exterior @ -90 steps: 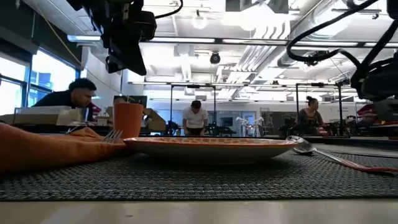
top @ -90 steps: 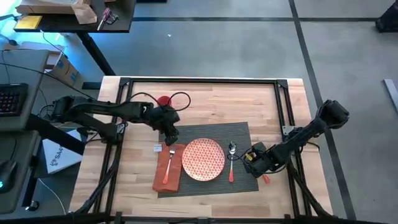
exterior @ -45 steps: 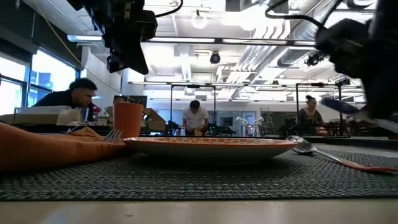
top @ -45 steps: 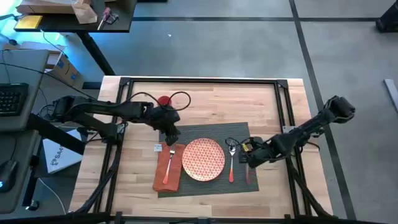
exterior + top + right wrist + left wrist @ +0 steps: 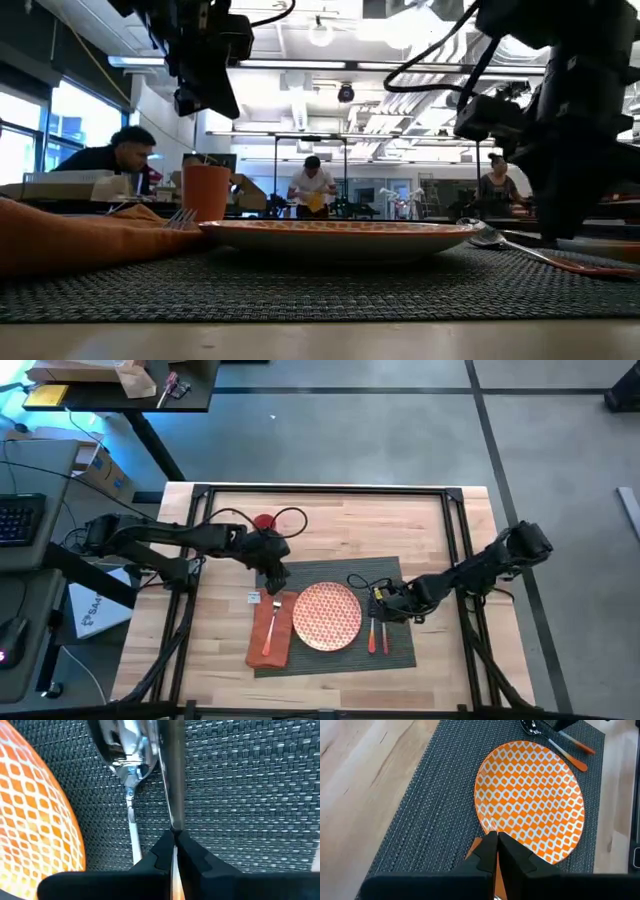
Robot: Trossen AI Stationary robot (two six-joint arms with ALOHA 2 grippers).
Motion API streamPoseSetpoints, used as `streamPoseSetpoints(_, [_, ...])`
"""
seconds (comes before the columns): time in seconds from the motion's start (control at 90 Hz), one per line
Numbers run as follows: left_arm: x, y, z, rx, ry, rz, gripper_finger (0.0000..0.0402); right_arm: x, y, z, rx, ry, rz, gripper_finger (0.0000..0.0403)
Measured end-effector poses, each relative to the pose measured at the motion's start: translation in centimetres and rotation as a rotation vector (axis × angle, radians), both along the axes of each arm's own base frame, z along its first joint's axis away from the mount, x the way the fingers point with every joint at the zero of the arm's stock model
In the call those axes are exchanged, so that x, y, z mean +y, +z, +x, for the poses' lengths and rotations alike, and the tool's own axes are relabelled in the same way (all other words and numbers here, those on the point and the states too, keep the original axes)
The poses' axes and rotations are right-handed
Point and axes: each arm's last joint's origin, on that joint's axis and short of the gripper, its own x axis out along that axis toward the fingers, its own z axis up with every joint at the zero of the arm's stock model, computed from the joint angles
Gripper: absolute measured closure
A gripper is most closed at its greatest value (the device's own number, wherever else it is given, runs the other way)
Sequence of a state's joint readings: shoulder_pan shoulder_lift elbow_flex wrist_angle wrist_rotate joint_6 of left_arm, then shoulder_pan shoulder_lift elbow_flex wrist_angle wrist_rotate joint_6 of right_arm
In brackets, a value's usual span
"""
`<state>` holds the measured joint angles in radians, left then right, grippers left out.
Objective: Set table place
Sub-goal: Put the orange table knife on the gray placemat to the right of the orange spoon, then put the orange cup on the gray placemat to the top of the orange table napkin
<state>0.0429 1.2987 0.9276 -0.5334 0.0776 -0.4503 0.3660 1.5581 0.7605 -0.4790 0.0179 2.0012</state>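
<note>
Right pincer (image 5: 173, 851) clamping a knife (image 5: 172, 780) beside the spoon (image 5: 127, 750).

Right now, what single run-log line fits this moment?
left gripper: shut, hovering above rust-orange cloth napkin | right gripper: shut on orange-handled knife, lowering it beside spoon | round patterned plate: centred on dark grey ribbed placemat

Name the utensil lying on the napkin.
The fork, on the napkin left of the plate; the spoon and knife are right of the plate.
</note>
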Motion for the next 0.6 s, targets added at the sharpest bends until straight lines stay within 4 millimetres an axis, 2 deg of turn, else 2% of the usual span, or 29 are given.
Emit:
streamPoseSetpoints(0.111, [0.0,0.0,0.0,0.0,0.0,0.0,0.0402,0.0,0.0,0.0,-0.003,-0.003,0.005,0.0395])
streamPoseSetpoints(0.211, [0.0,0.0,0.0,0.0,-0.001,0.0,0.0402,0.0,0.0,0.0,-0.003,0.003,0.007,0.0366])
streamPoseSetpoints(0.344, [0.0,0.0,0.0,0.003,0.007,-0.007,0.0397,0.0,0.2,-0.1,-0.01,0.004,0.01,0.0297])
streamPoseSetpoints(0.456, [0.2,0.0,-0.5,0.055,0.012,-0.024,0.0377,-0.1,0.9,-0.3,-0.027,0.024,0.005,0.023])
streamPoseSetpoints(0.6, [1.4,1.7,-1.7,0.212,0.049,0.038,0.0341,-0.4,2.7,-0.6,-0.133,0.049,-0.043,0.0163])
